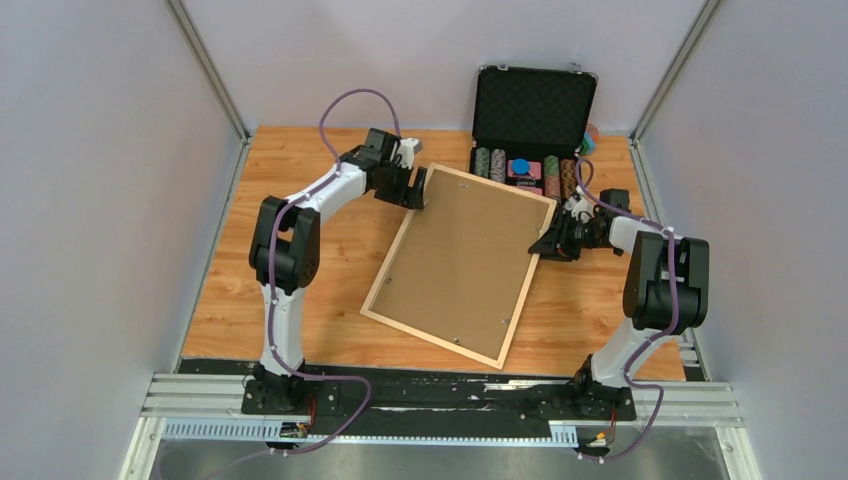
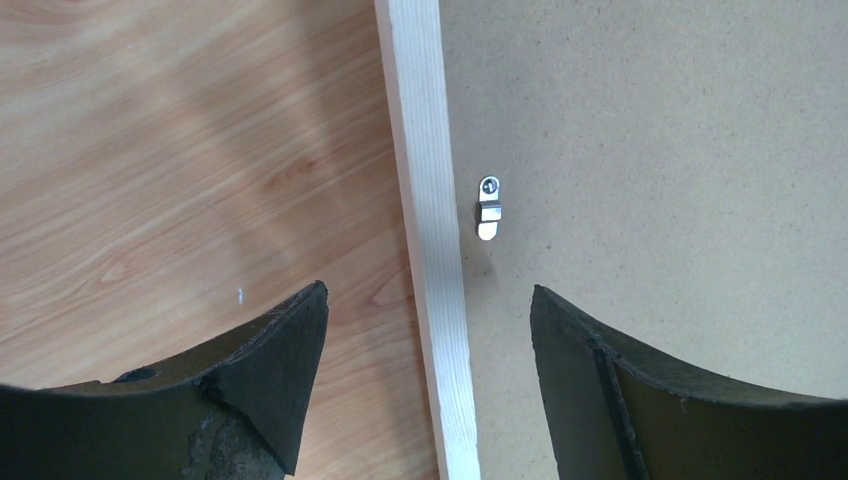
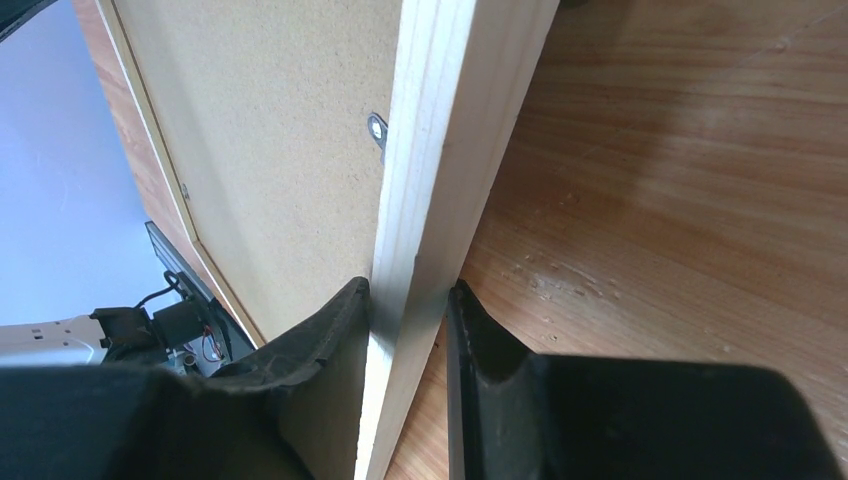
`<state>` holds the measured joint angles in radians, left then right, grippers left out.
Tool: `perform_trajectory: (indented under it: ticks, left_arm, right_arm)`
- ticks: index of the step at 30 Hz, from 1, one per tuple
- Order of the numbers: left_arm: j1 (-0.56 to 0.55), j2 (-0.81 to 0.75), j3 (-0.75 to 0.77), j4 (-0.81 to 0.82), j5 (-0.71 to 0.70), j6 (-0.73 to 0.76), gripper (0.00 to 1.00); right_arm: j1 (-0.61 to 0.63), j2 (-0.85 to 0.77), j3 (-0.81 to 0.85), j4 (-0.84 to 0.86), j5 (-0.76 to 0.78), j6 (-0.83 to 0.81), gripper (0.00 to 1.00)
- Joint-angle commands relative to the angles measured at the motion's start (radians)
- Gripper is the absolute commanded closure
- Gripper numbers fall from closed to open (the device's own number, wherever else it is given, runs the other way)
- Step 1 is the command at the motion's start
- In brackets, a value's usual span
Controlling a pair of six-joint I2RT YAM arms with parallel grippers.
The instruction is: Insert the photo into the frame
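Right gripper (image 3: pixel 408 292) is seen closed on the frame (image 3: pixel 440 150), its two fingers pinching the pale wood rail of the right long side, close to the far right corner. The frame is laid back-up on the table (image 1: pixel 300 290) between the arms, filled by the brown backing board (image 1: pixel 455 260). Its long axis runs from the near edge toward the far wall, leaning a little to the right. Whether the pinched side is raised off the table cannot be told. Farther back, the left gripper (image 2: pixel 428 292) is held open astride the left long rail by the far left corner, with one finger over bare table and the other over the board. A small metal clip (image 2: pixel 488 208) is seen just ahead of it, inside the rail. That rail is judged to be what the left gripper is about to close on. The photo is shown in no view. Beyond the frame an open black case (image 1: pixel 530 100) is stood.
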<state>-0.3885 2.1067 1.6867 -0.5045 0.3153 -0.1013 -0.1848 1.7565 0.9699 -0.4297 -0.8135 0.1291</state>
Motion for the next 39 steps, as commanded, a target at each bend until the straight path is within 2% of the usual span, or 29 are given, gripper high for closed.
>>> perform_trajectory:
  ticks: [1,11,29,39]
  left_arm:
    - [-0.019,0.025,0.051,0.022,0.003,0.049,0.2]
    - [-0.035,0.088,0.115,0.021,-0.003,0.031,0.28]
    - [-0.036,0.126,0.155,0.028,-0.002,0.041,0.56]
    - [-0.036,0.137,0.177,0.024,0.003,0.062,0.67]
  right_arm:
    - [-0.008,-0.031,0.038,0.049,-0.026,-0.034,0.93]
    - [-0.01,-0.037,0.034,0.05,-0.029,-0.035,0.94]
    - [-0.017,-0.035,0.031,0.051,-0.046,-0.037,0.95]
    - [-0.019,-0.035,0.029,0.051,-0.047,-0.04,0.95]
